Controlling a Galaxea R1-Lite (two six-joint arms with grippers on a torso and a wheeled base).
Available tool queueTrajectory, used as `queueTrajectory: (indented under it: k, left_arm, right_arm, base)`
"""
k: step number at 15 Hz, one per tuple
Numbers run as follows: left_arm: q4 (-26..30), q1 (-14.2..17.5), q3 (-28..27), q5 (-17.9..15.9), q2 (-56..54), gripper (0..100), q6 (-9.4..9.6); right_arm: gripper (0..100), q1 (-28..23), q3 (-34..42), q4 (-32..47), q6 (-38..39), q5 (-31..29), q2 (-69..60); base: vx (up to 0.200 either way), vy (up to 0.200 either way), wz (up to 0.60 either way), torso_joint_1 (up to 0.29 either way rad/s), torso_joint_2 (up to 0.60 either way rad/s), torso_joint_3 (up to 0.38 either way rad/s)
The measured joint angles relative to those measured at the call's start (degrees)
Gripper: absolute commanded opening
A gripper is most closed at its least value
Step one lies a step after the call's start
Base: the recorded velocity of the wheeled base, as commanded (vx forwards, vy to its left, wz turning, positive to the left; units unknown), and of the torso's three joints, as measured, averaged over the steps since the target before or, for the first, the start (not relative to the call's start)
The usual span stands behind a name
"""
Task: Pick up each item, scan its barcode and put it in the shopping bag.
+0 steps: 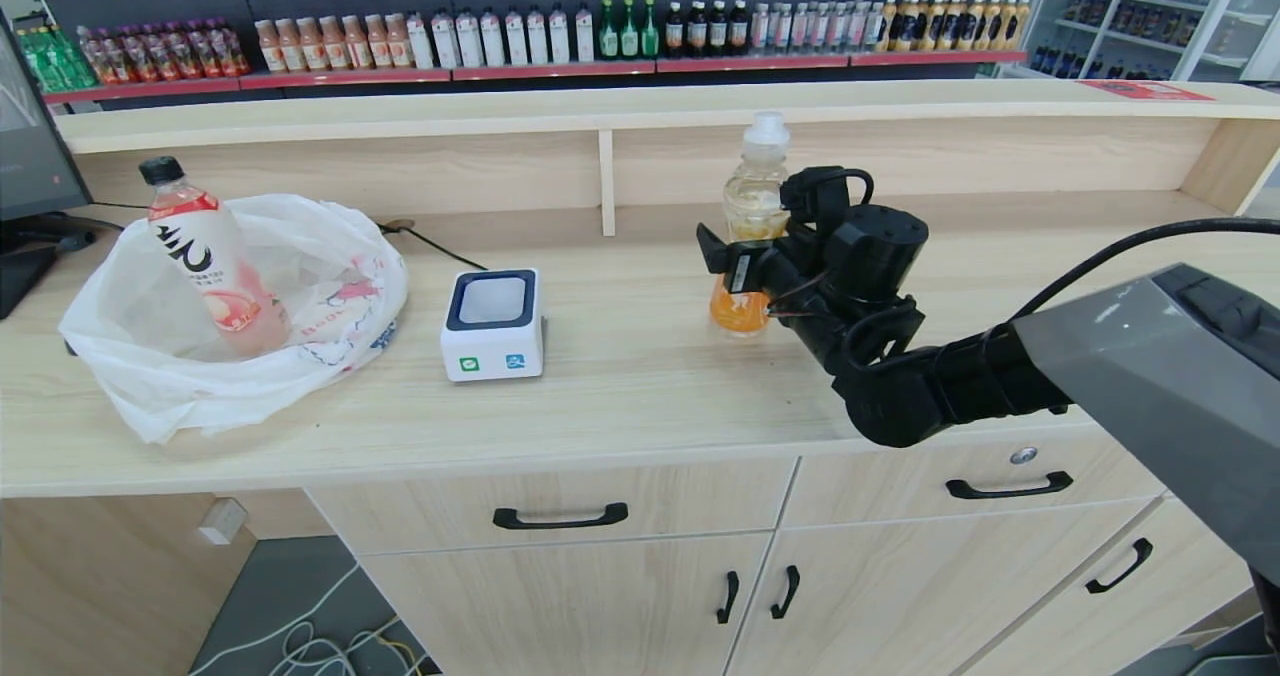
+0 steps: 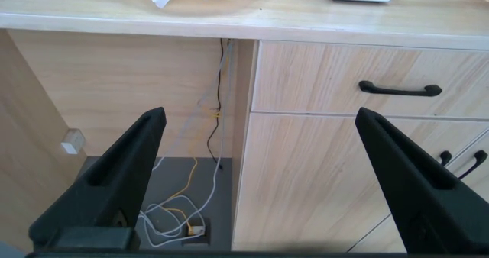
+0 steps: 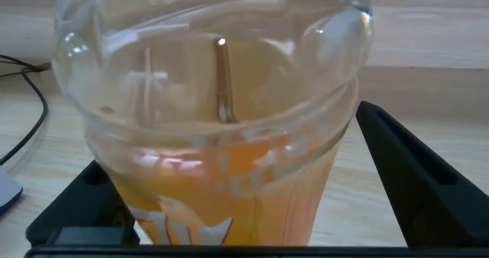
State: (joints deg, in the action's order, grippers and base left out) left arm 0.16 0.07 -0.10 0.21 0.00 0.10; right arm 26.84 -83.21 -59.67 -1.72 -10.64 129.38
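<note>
Orange-drink bottle (image 1: 755, 191), half hidden behind the right hand (image 3: 237, 143), stands between its released fingers (image 3: 416, 182).

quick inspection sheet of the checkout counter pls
surface: wooden counter, drawers below
job's things: orange drink bottle upright on counter; pink drink bottle leaning in shopping bag; scanner between them
clutter: nothing seen
end effectors: right end effector open around the orange drink bottle; left end effector open, low, facing the cabinet front
cables: black cable behind scanner; loose wires under counter
surroundings: drink shelves behind, monitor at left
</note>
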Motion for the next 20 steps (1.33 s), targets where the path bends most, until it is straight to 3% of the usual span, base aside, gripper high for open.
queueTrajectory:
  k: [1, 2, 20]
  left_arm:
    - [0.0, 0.0, 0.0, 0.0, 0.0, 100, 0.01]
    - [0.0, 0.0, 0.0, 0.0, 0.0, 100, 0.04]
    - [0.0, 0.0, 0.0, 0.0, 0.0, 100, 0.11]
  right_arm:
    - [100, 0.0, 0.0, 0.0, 0.0, 0.0, 0.0]
    - [0, 0.0, -0.1, 0.0, 0.0, 0.0, 0.0]
    - [0, 0.1, -0.3, -0.2, -0.2, -0.4, -0.9]
  base:
    - [0.000, 0.000, 0.00, 0.000, 0.00, 0.000]
    - [0.000, 0.000, 0.00, 0.000, 0.00, 0.000]
    - [0.000, 0.000, 0.00, 0.000, 0.00, 0.000]
